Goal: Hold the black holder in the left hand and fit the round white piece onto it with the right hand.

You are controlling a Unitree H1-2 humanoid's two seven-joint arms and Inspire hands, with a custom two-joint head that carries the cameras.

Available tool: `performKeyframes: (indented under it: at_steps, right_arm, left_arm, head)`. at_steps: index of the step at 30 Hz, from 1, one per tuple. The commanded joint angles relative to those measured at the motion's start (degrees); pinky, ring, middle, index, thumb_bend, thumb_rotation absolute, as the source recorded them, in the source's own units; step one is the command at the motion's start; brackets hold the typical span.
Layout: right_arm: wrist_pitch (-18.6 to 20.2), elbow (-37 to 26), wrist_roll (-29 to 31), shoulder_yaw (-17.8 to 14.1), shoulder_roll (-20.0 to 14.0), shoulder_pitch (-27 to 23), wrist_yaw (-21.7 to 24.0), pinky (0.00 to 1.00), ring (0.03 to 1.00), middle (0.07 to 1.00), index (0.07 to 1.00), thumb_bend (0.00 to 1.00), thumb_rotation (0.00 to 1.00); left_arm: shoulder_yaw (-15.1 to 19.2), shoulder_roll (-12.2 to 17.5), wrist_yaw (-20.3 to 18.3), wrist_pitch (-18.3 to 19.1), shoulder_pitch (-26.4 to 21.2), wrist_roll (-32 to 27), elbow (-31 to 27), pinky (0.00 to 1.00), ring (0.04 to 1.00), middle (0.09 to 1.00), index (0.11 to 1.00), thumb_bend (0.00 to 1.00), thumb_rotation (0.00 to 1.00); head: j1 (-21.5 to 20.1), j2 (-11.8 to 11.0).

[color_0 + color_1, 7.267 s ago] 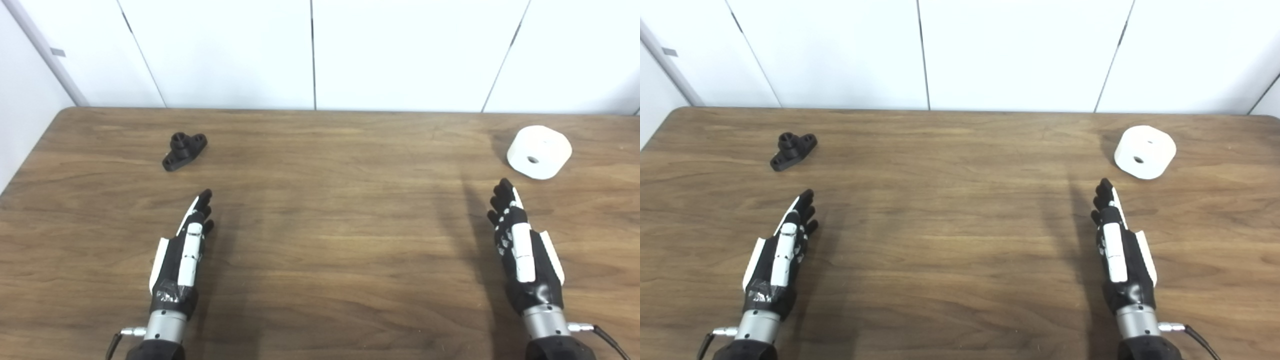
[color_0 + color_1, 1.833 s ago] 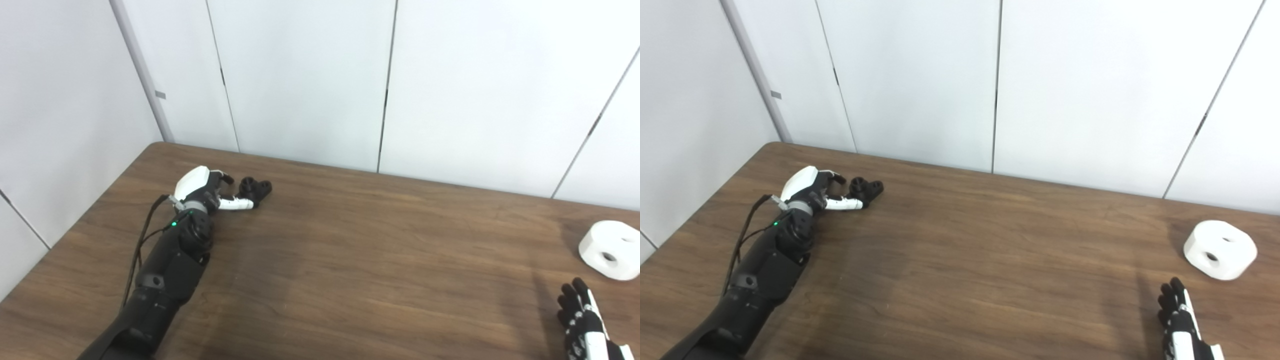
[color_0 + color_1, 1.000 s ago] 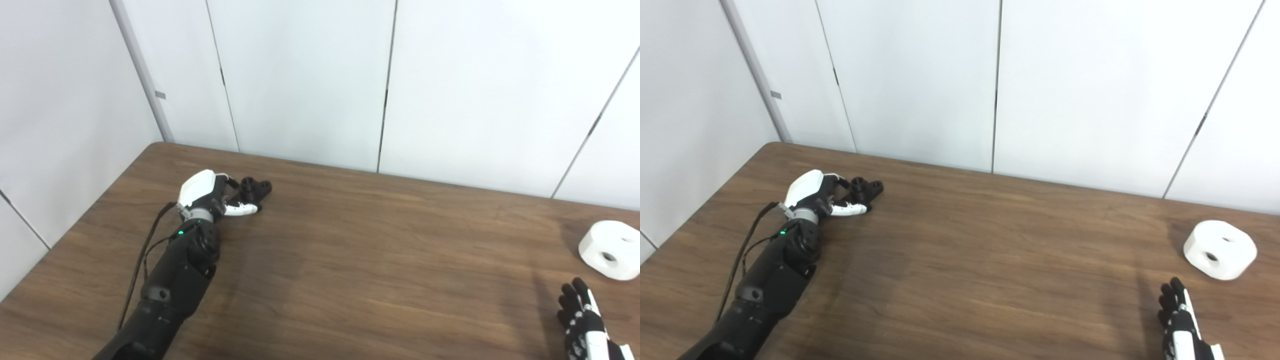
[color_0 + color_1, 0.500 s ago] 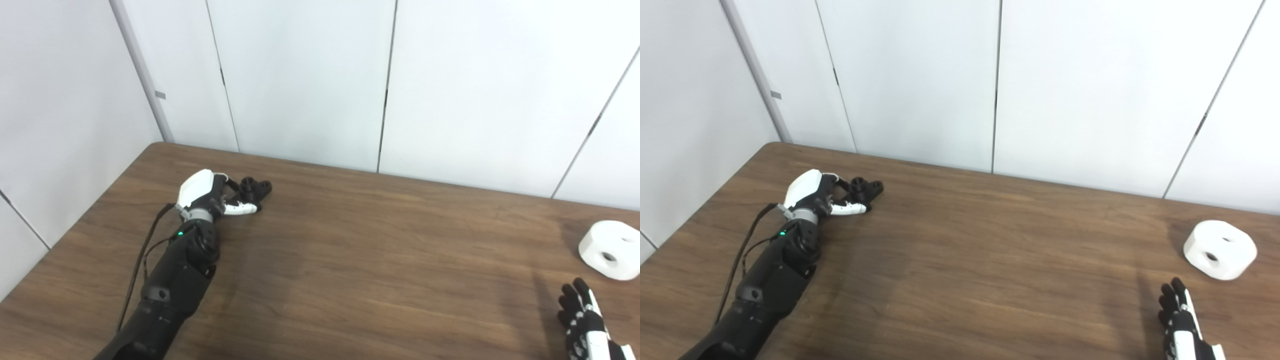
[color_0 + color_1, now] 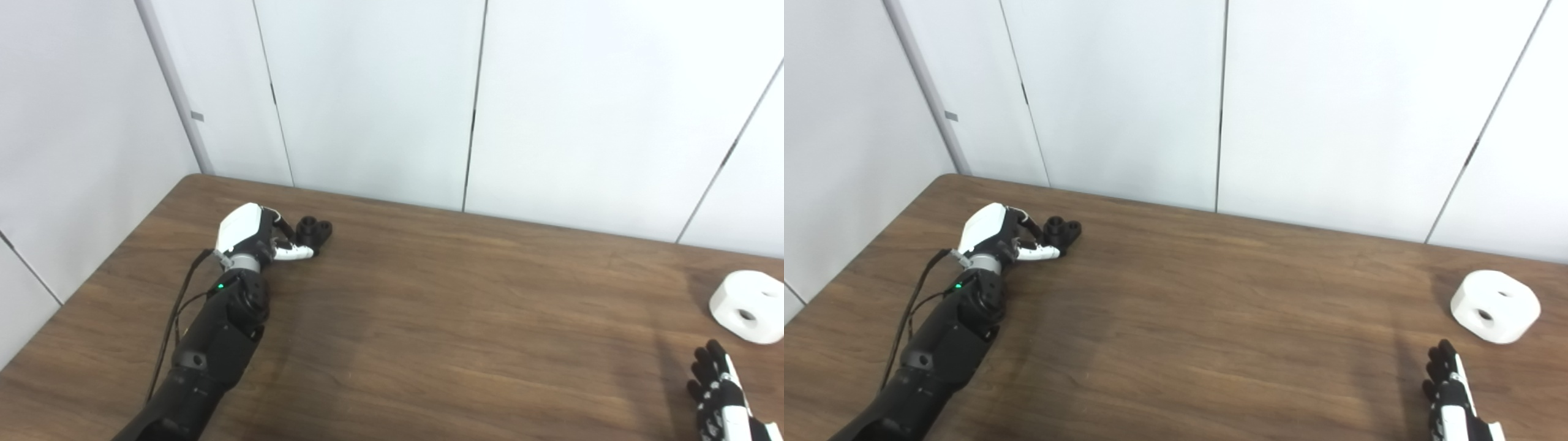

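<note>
The black holder is at the far left of the wooden table. My left hand reaches it from the near side. Its dark fingers curl over the holder's near end and the white thumb lies under it, so the hand is shut on that end. The holder's far end with its round holes sticks out to the right. The round white piece lies at the far right with a hole facing me. My right hand rests flat and open just in front of it, partly cut off by the bottom edge.
White wall panels rise right behind the table's far edge, and a side wall stands to the left. The table's rounded far-left corner is close to the left hand. A wide stretch of bare wood separates the two hands.
The left hand's fingers have closed tighter on the holder, which has turned and tipped a little in the grip. The right hand has slid slightly to the right.
</note>
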Motion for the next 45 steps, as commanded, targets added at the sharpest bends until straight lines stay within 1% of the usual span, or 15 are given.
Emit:
performKeyframes:
  at_steps: [1, 8, 10, 17, 23, 28, 31, 34, 36, 39, 41, 45]
  right_arm:
    - [-0.79, -2.05, 0.11, -0.24, -0.16, 0.74, -0.32, 1.0, 0.994, 0.985, 1.0, 0.52, 0.98]
    - [-0.82, -1.88, 0.3, -0.17, -0.18, 0.68, -0.14, 1.0, 0.999, 0.985, 1.0, 0.54, 0.98]
    - [-1.08, -1.77, -0.01, -0.09, -0.25, 0.69, -0.15, 1.0, 0.995, 0.983, 1.0, 0.53, 0.98]
    - [-1.08, -1.84, 0.15, -0.02, 0.03, 0.62, -0.21, 1.0, 0.983, 0.977, 1.0, 0.52, 0.98]
    - [-1.13, -1.85, -0.63, 0.32, 0.14, 0.49, -0.44, 1.0, 0.976, 0.974, 1.0, 0.51, 0.99]
    - [-0.82, -2.21, -0.93, 0.48, 0.32, 0.42, -0.71, 1.0, 0.986, 0.978, 1.0, 0.51, 1.0]
    - [-0.58, -2.39, -1.23, 0.59, 0.39, 0.39, -0.87, 1.0, 0.982, 0.977, 1.0, 0.5, 1.0]
    - [-0.21, -2.59, -1.76, 0.66, 0.44, 0.41, -1.05, 1.0, 0.985, 0.976, 1.0, 0.51, 1.0]
    - [-0.64, -2.33, -1.65, 0.69, 0.41, 0.29, -0.9, 1.0, 0.983, 0.975, 1.0, 0.52, 1.0]
    - [-1.0, -1.94, -1.65, 0.86, 0.45, 0.04, -0.77, 1.0, 0.976, 0.972, 1.0, 0.51, 1.0]
    - [-1.04, -1.76, -1.81, 0.95, 0.49, -0.08, -0.83, 1.0, 0.977, 0.974, 1.0, 0.52, 0.99]
    - [-1.46, -1.49, -2.21, 1.14, 0.52, -0.25, -0.93, 1.0, 0.981, 0.973, 1.0, 0.52, 1.0]
  left_arm:
    - [-0.64, -0.19, -0.8, -0.29, -0.41, -1.07, 0.9, 0.8, 0.841, 0.764, 0.482, 0.52, 0.04]
    - [-0.99, 0.02, -0.46, -1.43, -0.15, -1.22, 0.76, 0.78, 0.835, 0.756, 0.483, 0.52, 0.04]
    - [-1.14, 0.1, -0.67, -1.66, 0.23, -1.24, -0.06, 0.78, 0.836, 0.757, 0.483, 0.52, 0.04]
    - [-1.48, -0.23, -2.03, -1.44, 2.09, -1.95, -4.26, 0.75, 0.818, 0.746, 0.485, 0.52, 0.04]
    - [-1.8, -1.49, -2.93, -1.49, 4.1, -2.97, -8.15, 0.75, 0.815, 0.753, 0.484, 0.52, 0.04]
    - [-3.26, -2.46, -4.48, -1.26, 6.24, -2.73, -12.91, 0.77, 0.845, 0.778, 0.486, 0.52, 0.04]
    - [-4.64, -2.9, -4.83, -2.0, 7.89, -2.32, -15.72, 0.8, 0.866, 0.78, 0.486, 0.52, 0.04]
    - [-6.25, -3.39, -5.75, -2.09, 10.0, -1.89, -19.61, 0.8, 0.873, 0.785, 0.485, 0.52, 0.04]
    - [-7.37, -3.74, -6.34, -2.38, 11.39, -1.65, -22.24, 0.82, 0.883, 0.795, 0.485, 0.52, 0.04]
    - [-9.87, -3.74, -6.5, -2.89, 13.11, 0.86, -25.53, 0.8, 0.867, 0.78, 0.485, 0.52, 0.04]
    - [-10.92, -3.87, -6.59, -2.83, 13.93, 2.43, -27.03, 0.8, 0.86, 0.771, 0.485, 0.52, 0.04]
    - [-11.91, -4.79, -6.65, -3.34, 15.62, 4.53, -29.44, 0.84, 0.871, 0.774, 0.486, 0.52, 0.05]
  head:
    - [0.03, 0.06]
    - [-0.38, 0.14]
    - [-0.38, 0.21]
    - [-0.82, 0.46]
    - [-1.34, 0.47]
    - [-1.78, 0.59]
    - [-2.1, 0.65]
    - [-2.2, 0.69]
    - [-2.41, 0.77]
    - [-3.0, 0.89]
    - [-3.33, 0.93]
    - [-4.31, 1.19]
